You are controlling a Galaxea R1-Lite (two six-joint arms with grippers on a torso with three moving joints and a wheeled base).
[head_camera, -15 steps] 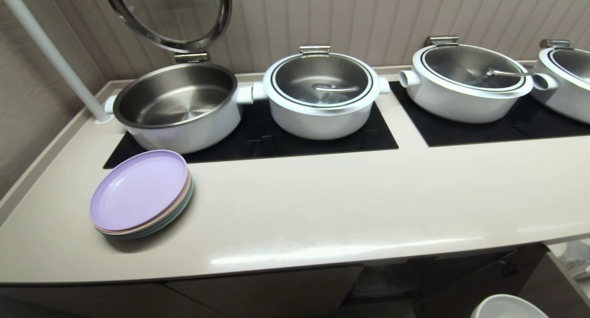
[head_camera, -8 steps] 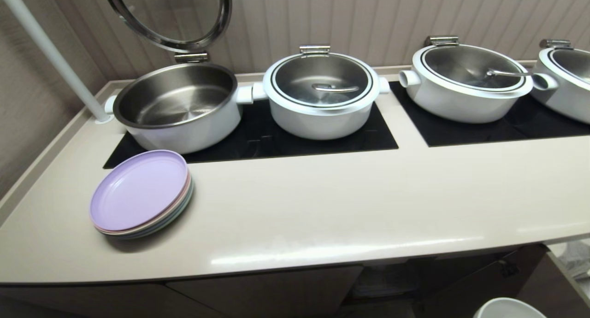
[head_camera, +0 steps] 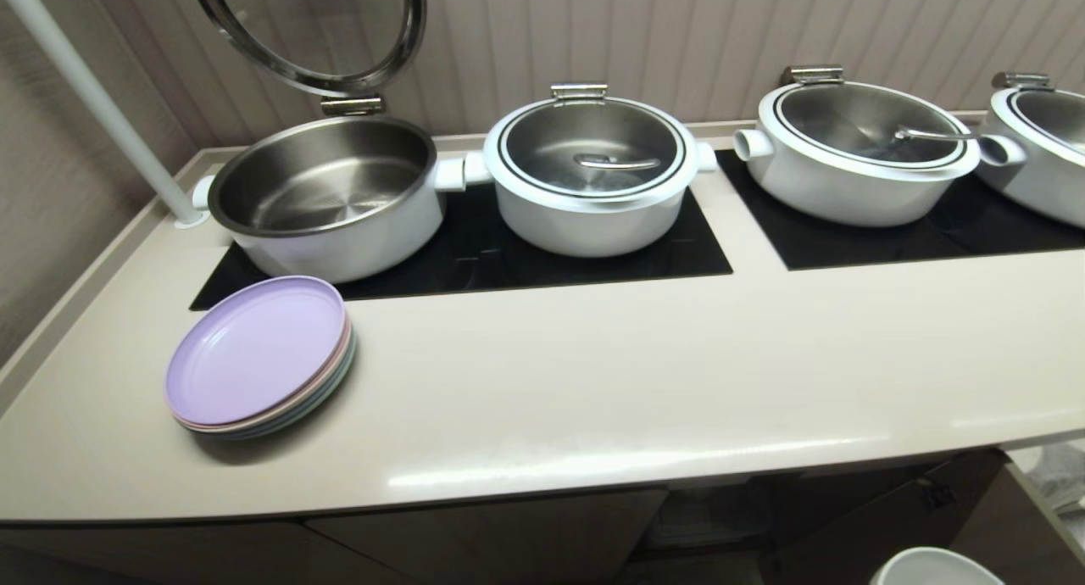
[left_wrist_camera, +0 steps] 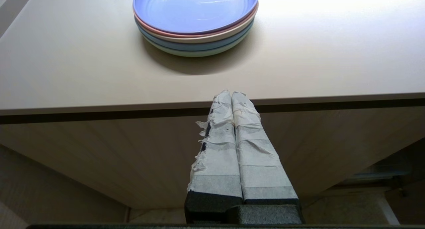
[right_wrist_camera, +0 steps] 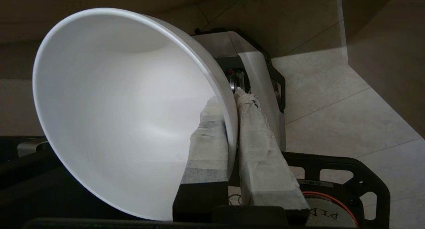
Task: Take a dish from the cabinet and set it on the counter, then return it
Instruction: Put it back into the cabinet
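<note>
White ceramic bowl (right_wrist_camera: 126, 116), rim pinched between right end effector (right_wrist_camera: 232, 106) fingers for carrying, below bench (head_camera: 593, 398) edge; left end effector (left_wrist_camera: 232, 96) pressed together, idle.

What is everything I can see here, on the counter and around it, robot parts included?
Long glossy beige counter: one, spanning the head view.
Black glass cooktop panels: two, inset along the counter's back.
White round pots with steel insides: four on the panels; the leftmost has its lid raised, the next two are lidded, the fourth is cut off at the right.
Pastel plates, lilac on top: one stack, counter's front left.
White pole: one, back left corner.
Beige cabinet: below the counter.
Small white ceramic bowl: one, below counter level, lower right.
Left hand: taped fingers shut, empty, below the counter edge.
Right hand: shut on the bowl's rim.
</note>
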